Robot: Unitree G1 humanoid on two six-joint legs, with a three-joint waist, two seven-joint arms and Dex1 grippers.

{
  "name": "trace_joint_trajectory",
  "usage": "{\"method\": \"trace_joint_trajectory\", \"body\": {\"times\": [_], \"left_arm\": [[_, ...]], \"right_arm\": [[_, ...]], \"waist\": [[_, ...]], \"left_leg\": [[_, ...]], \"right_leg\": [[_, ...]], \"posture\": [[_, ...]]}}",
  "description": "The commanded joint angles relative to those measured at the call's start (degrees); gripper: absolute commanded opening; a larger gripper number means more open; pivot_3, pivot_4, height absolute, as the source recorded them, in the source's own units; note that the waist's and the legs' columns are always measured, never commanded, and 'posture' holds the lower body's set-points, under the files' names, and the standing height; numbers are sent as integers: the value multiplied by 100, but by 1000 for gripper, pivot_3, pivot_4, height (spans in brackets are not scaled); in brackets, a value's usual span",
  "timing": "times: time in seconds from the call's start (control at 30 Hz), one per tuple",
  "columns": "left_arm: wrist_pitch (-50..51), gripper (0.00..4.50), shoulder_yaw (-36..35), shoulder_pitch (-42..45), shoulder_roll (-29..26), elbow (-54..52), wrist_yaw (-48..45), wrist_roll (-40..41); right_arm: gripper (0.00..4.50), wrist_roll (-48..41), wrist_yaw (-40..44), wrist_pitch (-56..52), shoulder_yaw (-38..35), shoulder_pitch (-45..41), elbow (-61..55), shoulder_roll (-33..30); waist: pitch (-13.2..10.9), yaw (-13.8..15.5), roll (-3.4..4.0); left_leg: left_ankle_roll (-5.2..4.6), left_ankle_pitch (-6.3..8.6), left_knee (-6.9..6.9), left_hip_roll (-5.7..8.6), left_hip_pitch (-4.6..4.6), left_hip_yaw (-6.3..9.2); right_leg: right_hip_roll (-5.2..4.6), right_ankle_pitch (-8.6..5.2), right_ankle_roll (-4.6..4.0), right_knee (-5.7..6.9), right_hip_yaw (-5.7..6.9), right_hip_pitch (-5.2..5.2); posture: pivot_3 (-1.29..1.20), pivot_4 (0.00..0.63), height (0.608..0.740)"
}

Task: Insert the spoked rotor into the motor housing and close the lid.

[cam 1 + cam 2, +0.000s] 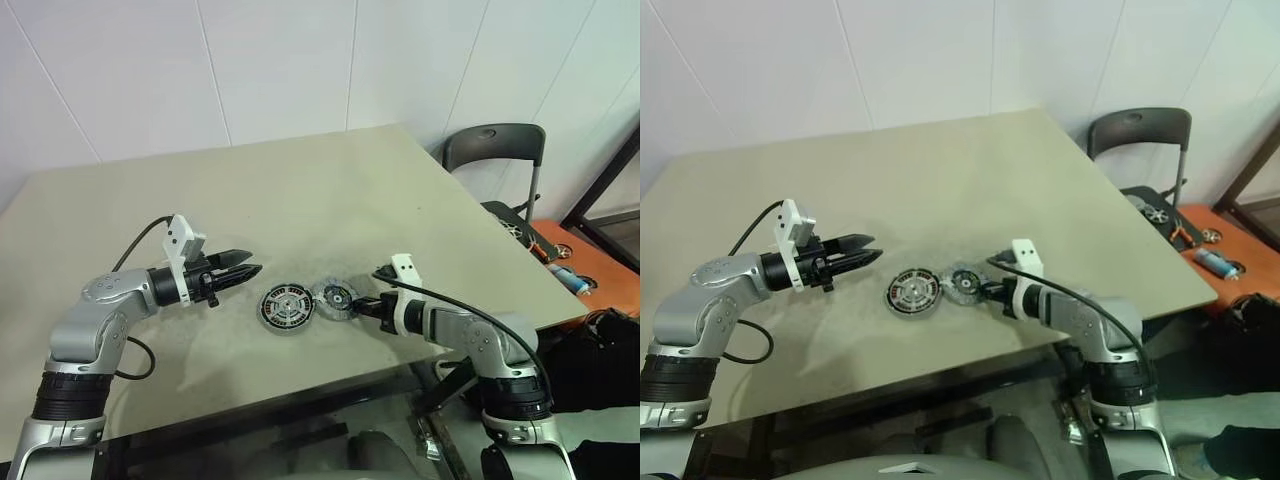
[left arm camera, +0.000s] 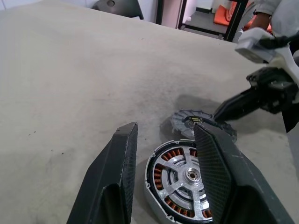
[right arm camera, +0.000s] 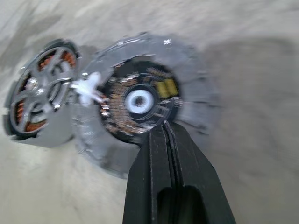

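The spoked rotor [image 2: 191, 174] lies flat on the table with its silver spokes over the motor housing, whose copper windings [image 2: 174, 153] show between them; both sit at the table's middle front [image 1: 287, 307]. Just right of it and touching its edge is the grey lid [image 1: 333, 297], with a dark ring and pale hub [image 3: 140, 100]. My right gripper [image 3: 163, 125] is shut, its tip resting on the lid's dark ring. My left gripper [image 1: 252, 263] hovers open and empty just left of the housing, pointing at it, with both fingers [image 2: 122, 158] partly apart.
The beige table [image 1: 300, 180] stretches far behind the parts. A black chair [image 1: 495, 150] stands past its right edge, with an orange surface [image 1: 590, 270] holding small tools beyond. A black cable [image 1: 140, 240] loops off the left wrist.
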State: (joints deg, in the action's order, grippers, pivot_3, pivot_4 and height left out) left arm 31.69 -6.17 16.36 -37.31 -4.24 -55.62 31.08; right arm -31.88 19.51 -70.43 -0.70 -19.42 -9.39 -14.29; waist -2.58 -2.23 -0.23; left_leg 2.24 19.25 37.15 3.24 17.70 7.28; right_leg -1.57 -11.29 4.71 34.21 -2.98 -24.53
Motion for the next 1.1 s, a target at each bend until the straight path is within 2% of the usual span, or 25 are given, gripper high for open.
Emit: {"method": "trace_joint_trajectory", "body": {"times": [0.03, 0.13, 0.3, 0.4, 0.53, 0.73, 1.1], "left_arm": [[-49, 2043, -187, 16, -44, -164, 45, 78], [-38, 2043, -229, -26, -79, -190, 53, 97], [-30, 2043, -248, -70, -104, -214, 45, 106], [-24, 2043, -202, -25, -81, -190, 18, 95], [-56, 2043, -130, 68, -46, -100, -27, 53], [-58, 2043, -116, 125, -36, -78, -42, 38], [-31, 2043, -158, 63, -32, -174, 25, 55]], "right_arm": [[15, 68, -29, 154, -44, -21, 139, 58], [15, 32, 20, 243, -210, 51, 210, -9], [15, -541, 564, 232, -912, 51, -31, -419], [15, -235, 852, 509, -602, 255, 15, -979], [15, 55, 890, 724, -253, 323, 245, -1176], [15, 302, 780, 950, 156, 459, 334, -852], [15, 458, 749, 1127, 352, 141, 573, -300]], "waist": [[1, 1, -1], [1, 4, -2], [1, 31, -1], [1, 41, -2], [1, 0, -2], [10, -32, -17], [11, -30, -18]], "left_leg": [[0, 0, 0, 0, 0, 0], [0, 0, 1, 0, -1, 0], [0, 0, 3, 3, 1, -1], [-1, 1, 3, 3, 1, -5], [-3, 2, 1, 1, -3, -9], [-3, 2, 4, -2, -23, -18], [-3, 2, 4, -6, -29, -18]], "right_leg": [[0, 0, 0, 0, 0, 0], [0, 6, -9, 1, 0, 0], [-1, 4, -5, 0, 0, 1], [-1, 1, 2, -3, 0, 3], [6, -2, 7, 0, 1, 4], [10, -3, 8, 4, -4, 22], [14, 0, 4, 9, -7, 21]], "posture": [[0, 0, 740], [0, 0, 740], [0, 0, 740], [0, 0, 740], [0, 0, 740], [0, 0, 740], [0, 0, 740]]}}
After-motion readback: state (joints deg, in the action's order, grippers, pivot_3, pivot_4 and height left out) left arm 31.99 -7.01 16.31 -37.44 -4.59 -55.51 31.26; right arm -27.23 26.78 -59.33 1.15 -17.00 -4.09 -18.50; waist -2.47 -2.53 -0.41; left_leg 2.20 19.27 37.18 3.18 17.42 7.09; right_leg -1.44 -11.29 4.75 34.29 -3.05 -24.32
